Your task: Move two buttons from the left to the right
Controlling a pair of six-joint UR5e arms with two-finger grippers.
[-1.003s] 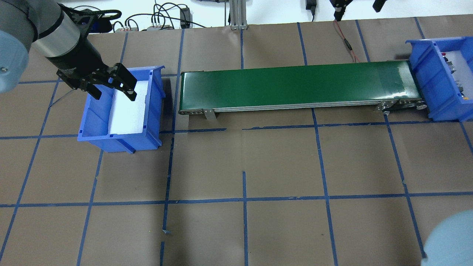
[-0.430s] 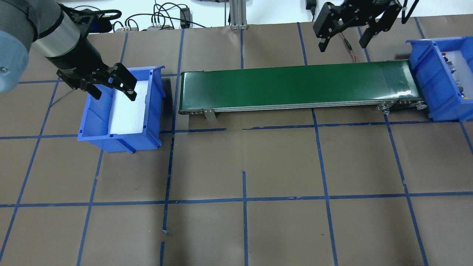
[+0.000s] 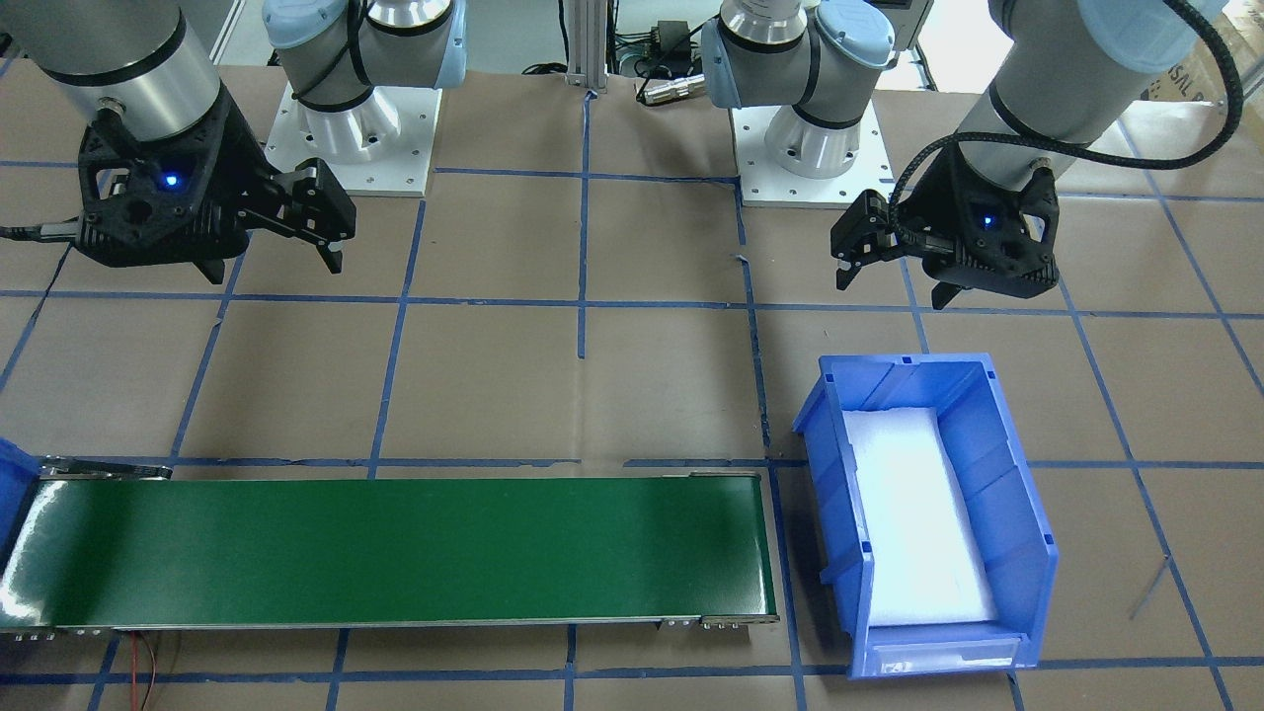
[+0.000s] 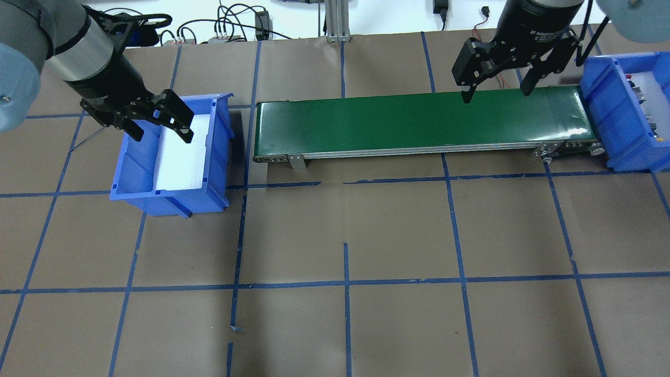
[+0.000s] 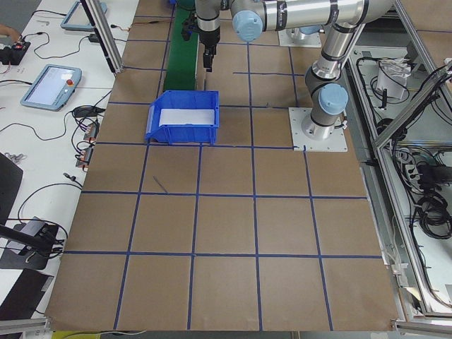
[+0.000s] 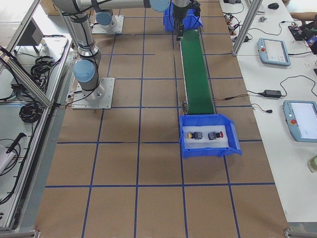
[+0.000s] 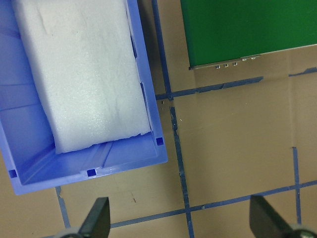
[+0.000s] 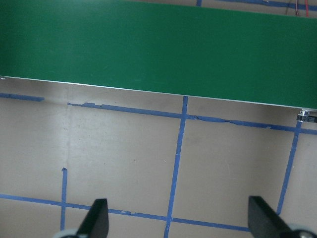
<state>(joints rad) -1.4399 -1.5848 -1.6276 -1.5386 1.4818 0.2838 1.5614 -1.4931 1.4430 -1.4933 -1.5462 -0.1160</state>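
Observation:
Both buttons lie on white foam in the right blue bin [image 6: 208, 148]: the yellow-capped one [image 6: 194, 135] and the red-capped one [image 6: 215, 135], side by side. My left gripper [image 4: 161, 134] hangs open and empty over the near right corner of the left blue bin [image 4: 167, 196], which holds only a white foam liner [image 7: 84, 74]. In the left wrist view this gripper [image 7: 181, 220] has brown table between its fingers. My right gripper [image 4: 495, 94] is open and empty above the table on the near side of the green conveyor belt [image 4: 419, 120], short of the right bin [image 4: 602, 94].
The conveyor [image 3: 395, 548] runs between the two bins on a brown table marked with blue tape lines. Cables and a metal post [image 4: 335, 21] stand at the far edge. The arm bases [image 3: 355, 118] sit on the robot's side.
My right gripper came into the overhead view from the far right and drew back to the near side of the belt. The left gripper stayed still over the left bin.

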